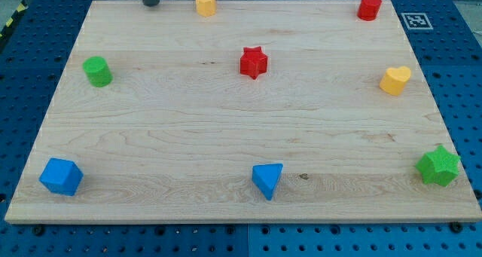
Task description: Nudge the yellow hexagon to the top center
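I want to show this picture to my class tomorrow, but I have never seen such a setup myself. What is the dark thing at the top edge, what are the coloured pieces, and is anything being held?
There is one picture, from a single camera looking down at an angle on a wooden board that lies on a blue pegboard table.

The dark stub at the view's top left is the lower end of a robot arm's rod. Its end, my tip, slides along the board and pushes blocks. It has no claw, so nothing is held.

Eight small blocks lie apart on the board: a yellow hexagon just to the right of the tip without touching it, a red cylinder, a red star, a green cylinder, a yellow heart, a green star, a blue cube and a blue triangle.
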